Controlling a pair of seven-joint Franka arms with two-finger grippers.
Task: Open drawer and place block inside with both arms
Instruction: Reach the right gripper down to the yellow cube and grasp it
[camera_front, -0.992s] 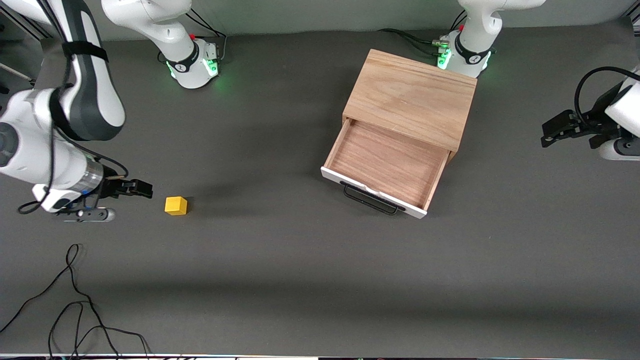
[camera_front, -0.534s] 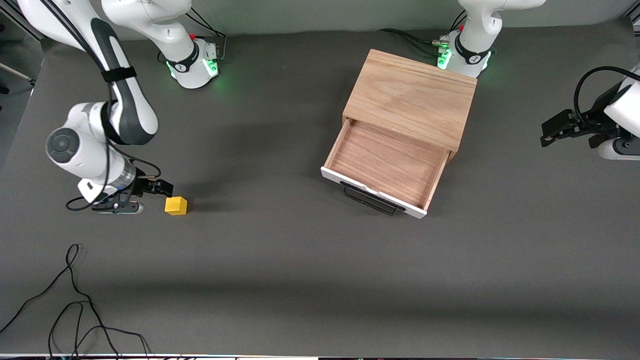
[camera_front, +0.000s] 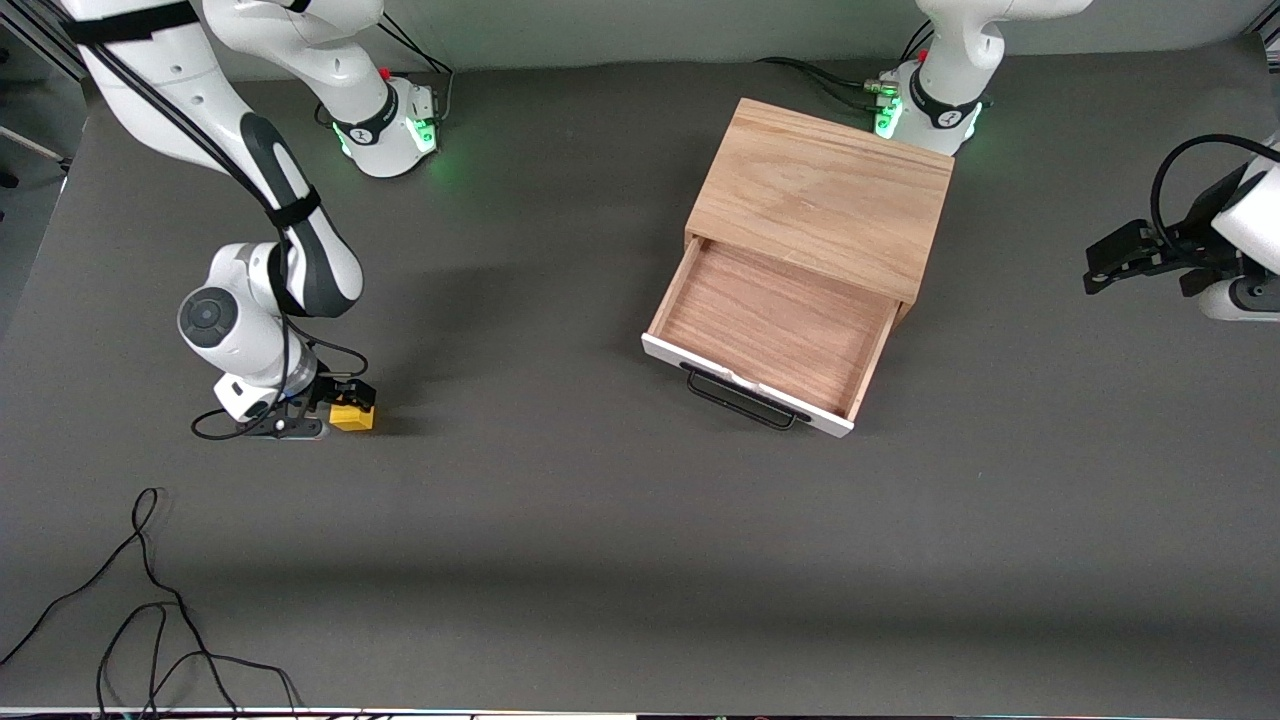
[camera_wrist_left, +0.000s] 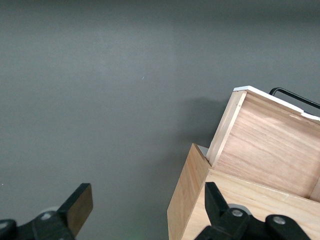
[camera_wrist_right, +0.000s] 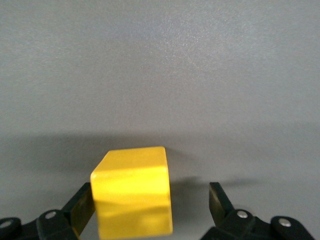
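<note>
Front view: the right gripper (camera_front: 335, 405) is down at the yellow block (camera_front: 353, 416) on the grey tabletop (camera_front: 560, 520), toward the right arm's end, partly covering it. The drawer (camera_front: 772, 325) stands pulled out of the oak box (camera_front: 825, 195). The left gripper (camera_front: 1135, 258) waits above the left arm's end.

Left wrist view: the left gripper (camera_wrist_left: 145, 212) hangs with fingers spread; the drawer (camera_wrist_left: 272, 145) is cut off.

Right wrist view: the right gripper (camera_wrist_right: 150, 210), fingers apart, straddles the block (camera_wrist_right: 132, 197), which sits against one finger (camera_wrist_right: 80, 205).
</note>
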